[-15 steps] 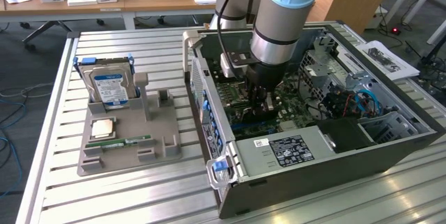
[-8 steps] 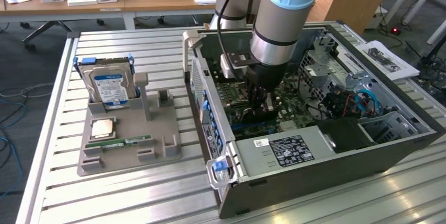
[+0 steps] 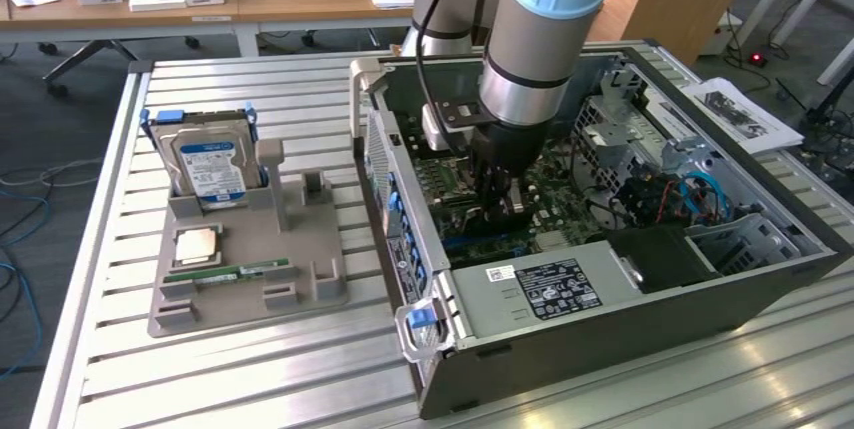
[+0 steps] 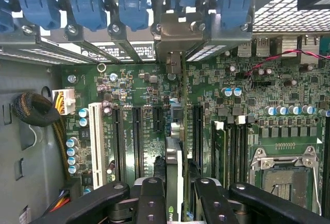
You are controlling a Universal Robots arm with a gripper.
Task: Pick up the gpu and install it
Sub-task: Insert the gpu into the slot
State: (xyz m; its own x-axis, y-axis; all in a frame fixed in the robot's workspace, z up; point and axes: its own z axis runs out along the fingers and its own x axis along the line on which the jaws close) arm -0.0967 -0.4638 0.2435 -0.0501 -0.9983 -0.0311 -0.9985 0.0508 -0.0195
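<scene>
Even bright daylight; soft shadows inside computer case [image 3: 747, 279]; glare washes surface [image 3: 267, 359] slats; close fingers [image 4: 149, 198] blurred.

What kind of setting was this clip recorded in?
Probably a robotics lab or workshop bench for PC assembly. An opened grey desktop computer case lies on a slatted aluminium table, beside a grey parts holder with a silver hard drive; wooden office desks stand behind.

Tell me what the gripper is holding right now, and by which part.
The gripper is shut on the gpu, clamping the card's upper edge between its fingers. The card stands on edge, over the slots of the motherboard inside the computer case.
</scene>
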